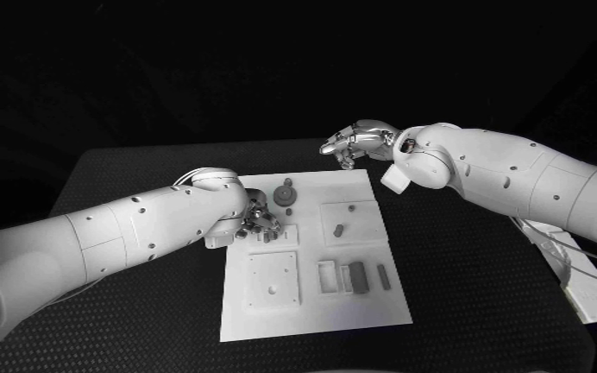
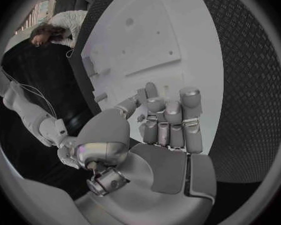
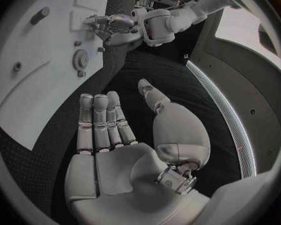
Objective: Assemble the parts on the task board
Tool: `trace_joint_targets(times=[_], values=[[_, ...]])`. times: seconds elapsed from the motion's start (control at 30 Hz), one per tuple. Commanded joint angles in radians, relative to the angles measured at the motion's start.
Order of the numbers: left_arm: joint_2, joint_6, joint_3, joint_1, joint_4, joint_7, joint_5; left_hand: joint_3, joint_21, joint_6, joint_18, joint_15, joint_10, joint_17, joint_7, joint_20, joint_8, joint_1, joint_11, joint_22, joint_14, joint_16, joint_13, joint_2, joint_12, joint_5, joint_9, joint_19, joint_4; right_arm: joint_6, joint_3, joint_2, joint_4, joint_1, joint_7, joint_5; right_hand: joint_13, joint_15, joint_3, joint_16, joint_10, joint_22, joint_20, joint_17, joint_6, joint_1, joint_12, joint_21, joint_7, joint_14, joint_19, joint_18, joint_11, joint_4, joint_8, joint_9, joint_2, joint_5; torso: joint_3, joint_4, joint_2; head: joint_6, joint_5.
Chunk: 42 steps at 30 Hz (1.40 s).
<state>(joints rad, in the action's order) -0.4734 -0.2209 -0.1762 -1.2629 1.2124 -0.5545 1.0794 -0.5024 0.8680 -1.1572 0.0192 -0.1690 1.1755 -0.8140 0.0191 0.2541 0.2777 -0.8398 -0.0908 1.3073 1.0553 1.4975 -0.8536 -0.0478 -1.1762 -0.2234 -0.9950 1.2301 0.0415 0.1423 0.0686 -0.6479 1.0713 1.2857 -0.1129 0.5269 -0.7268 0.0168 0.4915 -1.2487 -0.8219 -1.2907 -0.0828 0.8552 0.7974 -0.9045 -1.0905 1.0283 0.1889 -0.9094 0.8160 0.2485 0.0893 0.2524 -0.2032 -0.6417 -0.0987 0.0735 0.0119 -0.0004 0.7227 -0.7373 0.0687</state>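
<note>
Left hand (image 1: 258, 222) on task board (image 1: 311, 304), gear (image 1: 285, 194) just beyond

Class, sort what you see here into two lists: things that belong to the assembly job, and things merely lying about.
Belongs to the job:
task board
gear
dark bars
small peg
left hand, at the board
right hand, above the board's far edge

Lying about:
black table, which only bears the board

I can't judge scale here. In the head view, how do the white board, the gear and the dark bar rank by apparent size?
1. Board, by far.
2. Gear and bar look close; the bar seems longer but narrower, and lies nearer the camera, so I won't rank them.
</note>
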Motion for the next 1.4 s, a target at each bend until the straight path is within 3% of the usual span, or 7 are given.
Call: trace_joint_targets(times=[0.03, 0.73, 0.87, 0.97, 1.13, 1.23, 1.4], values=[[0.003, -0.013, -0.001, 0.002, 0.0, -0.002, -0.015, -0.138, -0.007, 0.009, 0.058, -0.023, -0.003, 0.001, 0.001, 0.02, 0.006, -0.017, 0.001, 0.018, 0.0, -0.007, 0.0, -0.028, 0.004, 0.006, -0.002, -0.002, 0.138, 0.013, 0.0, 0.0, 0.001, 0.0, -0.007, 0.003, 0.001, -0.001, 0.004, -0.006, 0.007, -0.001, -0.004, -0.001, 0.0, 0.005, -0.006, -0.004, 0.006, 0.006, 0.005, 0.013, -0.003, -0.002, 0.005, 0.001, 0.003, -0.006, 0.0007, -0.0002, 0.0, -0.001, 0.001], [0.008, -0.021, -0.001, 0.005, -0.009, -0.011, -0.007, -0.133, -0.008, 0.015, 0.057, -0.022, -0.006, 0.002, 0.002, 0.019, 0.007, -0.01, 0.002, 0.018, -0.003, -0.008, 0.0, -0.024, 0.005, 0.012, -0.006, -0.004, 0.132, 0.012, 0.0, -0.002, 0.003, 0.0, -0.007, 0.003, 0.002, -0.001, 0.004, -0.006, 0.007, -0.001, -0.004, -0.001, 0.0, 0.005, -0.007, -0.004, 0.006, 0.006, 0.005, 0.013, -0.003, -0.002, 0.005, 0.001, 0.003, -0.006, -0.0001, 0.0005, 0.0, -0.002, 0.004], [0.007, -0.027, -0.001, 0.005, -0.009, -0.015, -0.007, -0.121, -0.012, 0.039, 0.057, -0.016, -0.014, 0.003, 0.009, 0.019, -0.004, 0.018, 0.008, 0.018, -0.009, -0.009, -0.001, -0.011, 0.006, 0.052, -0.003, -0.01, 0.11, 0.016, 0.0, -0.003, 0.003, 0.0, -0.005, 0.003, 0.002, -0.001, 0.004, -0.006, 0.007, -0.001, -0.004, -0.001, 0.0, 0.005, -0.007, -0.004, 0.006, 0.006, 0.005, 0.013, -0.003, -0.002, 0.005, 0.001, 0.003, -0.006, 0.0, 0.0006, 0.0, -0.003, 0.004], [0.006, -0.037, -0.001, 0.005, -0.009, -0.018, -0.006, -0.117, -0.014, 0.071, 0.058, -0.008, -0.023, 0.003, 0.02, 0.018, -0.029, 0.036, 0.018, 0.018, -0.014, -0.008, -0.003, 0.017, 0.006, 0.093, 0.015, -0.015, 0.097, 0.026, 0.0, -0.002, 0.003, 0.0, -0.001, 0.003, 0.002, -0.001, 0.003, -0.006, 0.007, -0.001, -0.004, -0.002, 0.0, 0.005, -0.007, -0.004, 0.006, 0.007, 0.005, 0.013, -0.003, -0.002, 0.005, 0.001, 0.003, -0.006, 0.0, 0.0004, 0.0, -0.003, 0.004], [0.005, -0.039, -0.001, 0.005, -0.009, -0.02, -0.006, -0.107, -0.015, 0.07, 0.062, -0.003, -0.029, 0.002, 0.025, 0.014, -0.041, 0.073, 0.024, 0.018, -0.016, -0.007, -0.004, 0.056, 0.006, 0.119, 0.039, -0.017, 0.069, 0.025, 0.0, -0.002, 0.003, 0.0, -0.001, 0.003, 0.002, -0.002, 0.003, -0.006, 0.007, -0.001, -0.004, -0.002, 0.0, 0.005, -0.007, -0.005, 0.006, 0.007, 0.005, 0.013, -0.003, -0.002, 0.005, 0.002, 0.002, -0.006, 0.0002, 0.0004, 0.0, -0.004, 0.004], [0.005, -0.04, -0.001, 0.005, -0.009, -0.021, -0.006, -0.105, -0.015, 0.069, 0.063, -0.002, -0.031, 0.002, 0.025, 0.014, -0.043, 0.083, 0.024, 0.018, -0.017, -0.006, -0.004, 0.065, 0.005, 0.125, 0.044, -0.018, 0.06, 0.025, 0.0, -0.002, 0.003, 0.0, -0.001, 0.003, 0.002, -0.002, 0.003, -0.006, 0.007, -0.001, -0.004, -0.002, 0.0, 0.006, -0.007, -0.005, 0.006, 0.007, 0.005, 0.013, -0.003, -0.002, 0.005, 0.002, 0.002, -0.006, 0.0003, 0.0005, 0.0, -0.004, 0.004], [0.004, -0.04, -0.001, 0.005, -0.01, -0.024, -0.006, -0.105, -0.016, 0.066, 0.067, -0.002, -0.033, 0.002, 0.025, 0.013, -0.045, 0.103, 0.024, 0.018, -0.018, -0.005, -0.004, 0.086, 0.004, 0.161, 0.056, -0.018, 0.041, 0.024, 0.0, -0.003, 0.003, 0.0, 0.0, 0.003, 0.002, -0.002, 0.003, -0.006, 0.007, -0.001, -0.004, -0.002, -0.001, 0.006, -0.007, -0.005, 0.006, 0.007, 0.005, 0.013, -0.003, -0.002, 0.005, 0.002, 0.002, -0.006, 0.0001, 0.0005, 0.0, -0.004, 0.004]])
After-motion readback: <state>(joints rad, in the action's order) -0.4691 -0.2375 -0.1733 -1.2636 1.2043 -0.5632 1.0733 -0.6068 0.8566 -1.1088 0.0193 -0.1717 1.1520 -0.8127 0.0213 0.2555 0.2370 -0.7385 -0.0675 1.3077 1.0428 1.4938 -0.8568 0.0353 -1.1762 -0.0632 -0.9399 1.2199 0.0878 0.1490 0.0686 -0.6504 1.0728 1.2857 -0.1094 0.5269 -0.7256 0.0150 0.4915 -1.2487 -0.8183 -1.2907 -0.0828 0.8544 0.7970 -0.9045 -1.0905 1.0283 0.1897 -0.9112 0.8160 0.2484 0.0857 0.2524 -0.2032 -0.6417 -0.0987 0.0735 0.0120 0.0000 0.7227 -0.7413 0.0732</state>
